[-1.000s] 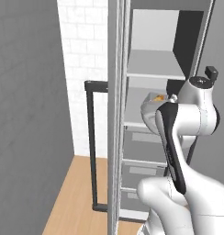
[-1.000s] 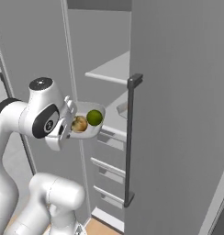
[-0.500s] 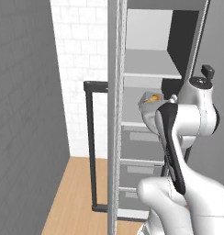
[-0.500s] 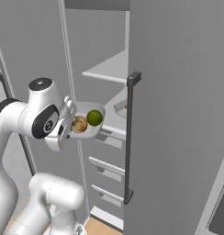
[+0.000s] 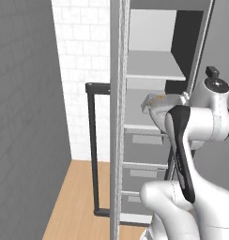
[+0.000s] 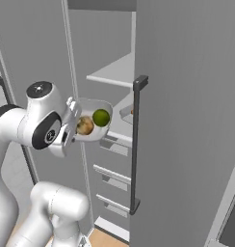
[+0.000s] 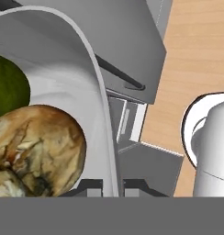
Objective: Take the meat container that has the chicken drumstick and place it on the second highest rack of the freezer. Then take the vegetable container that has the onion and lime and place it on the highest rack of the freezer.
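My gripper point(image 7: 113, 186) is shut on the rim of the white vegetable container point(image 6: 103, 103). The tan onion point(image 6: 84, 125) and the green lime point(image 6: 101, 117) lie side by side in it. The hand view looks along the container's wall point(image 7: 98, 87), with the onion point(image 7: 36, 151) close up and the lime point(image 7: 8, 92) behind it. I hold the container level in front of the open freezer point(image 6: 114, 77), below its highest rack point(image 5: 154, 65). The meat container point(image 6: 127, 114) with the orange-brown chicken drumstick point(image 6: 133, 112) sits on the second highest rack point(image 5: 142, 123), partly hidden by the door.
The open freezer door point(image 6: 187, 120) with its long dark bar handle point(image 6: 135, 144) stands right of the held container. Grey drawers point(image 6: 112, 176) fill the freezer's lower part. On the other side are the door's edge point(image 5: 118, 117), a tiled wall and wooden floor point(image 5: 74, 197).
The held container with onion and lime has risen a little and moved slightly closer to the freezer opening. The grip is unchanged.
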Motion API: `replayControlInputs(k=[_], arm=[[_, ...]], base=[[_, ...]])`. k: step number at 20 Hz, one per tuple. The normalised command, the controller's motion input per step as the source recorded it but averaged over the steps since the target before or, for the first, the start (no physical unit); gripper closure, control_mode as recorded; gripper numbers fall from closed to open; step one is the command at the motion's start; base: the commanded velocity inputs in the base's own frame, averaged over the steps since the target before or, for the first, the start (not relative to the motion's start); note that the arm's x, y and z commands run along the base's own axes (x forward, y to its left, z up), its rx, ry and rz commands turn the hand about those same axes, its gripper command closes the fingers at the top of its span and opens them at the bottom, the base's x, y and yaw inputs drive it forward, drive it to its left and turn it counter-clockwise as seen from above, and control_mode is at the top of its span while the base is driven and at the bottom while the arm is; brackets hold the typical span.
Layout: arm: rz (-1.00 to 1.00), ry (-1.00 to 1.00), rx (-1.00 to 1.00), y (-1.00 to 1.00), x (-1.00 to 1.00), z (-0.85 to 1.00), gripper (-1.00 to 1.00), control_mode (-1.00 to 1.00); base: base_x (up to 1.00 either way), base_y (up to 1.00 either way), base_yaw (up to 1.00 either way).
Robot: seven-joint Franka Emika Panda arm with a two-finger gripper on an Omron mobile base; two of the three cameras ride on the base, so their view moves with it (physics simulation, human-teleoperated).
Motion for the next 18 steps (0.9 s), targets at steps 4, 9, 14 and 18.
replayControlInputs(k=[4,9,14,18], arm=[[-0.04,-0.3,-0.01,-0.18,-0.11,0.56,1.0,-1.0],[-0.07,-0.26,-0.01,-0.05,0.09,0.51,1.0,-1.0],[-0.07,-0.12,0.0,0.04,0.51,0.38,1.0,-1.0],[-0.01,0.0,0.0,0.01,0.82,0.22,1.0,-1.0]], base=[[0.0,0.0,0.0],[0.0,0.0,0.0],[0.0,0.0,0.0],[0.0,0.0,0.0]])
